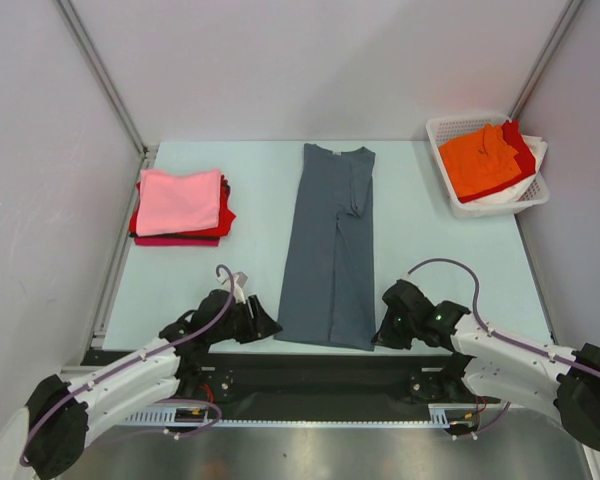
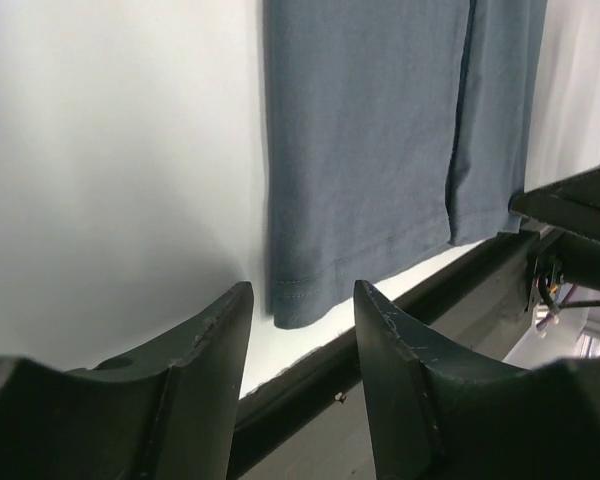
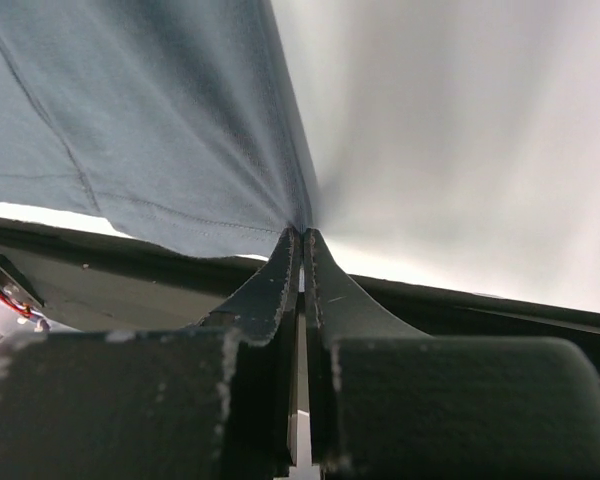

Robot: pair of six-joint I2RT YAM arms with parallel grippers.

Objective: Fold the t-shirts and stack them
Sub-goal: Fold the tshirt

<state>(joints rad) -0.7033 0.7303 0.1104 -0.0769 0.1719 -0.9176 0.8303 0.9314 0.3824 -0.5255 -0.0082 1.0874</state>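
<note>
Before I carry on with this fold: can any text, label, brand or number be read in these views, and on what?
No readable text in any view.
grey t-shirt: plain, no print or tag showing.
folded stack: plain colours, no lettering.
orange t-shirt in the basket: no lettering on either.
left end effector and right end effector: bare black fingers, no markings.

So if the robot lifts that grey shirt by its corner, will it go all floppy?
Probably floppy: the grey t-shirt lies thin and flat, and its cloth puckers where the right gripper pinches the hem. Likely light too; pushed, it would probably bunch up rather than slide.
</note>
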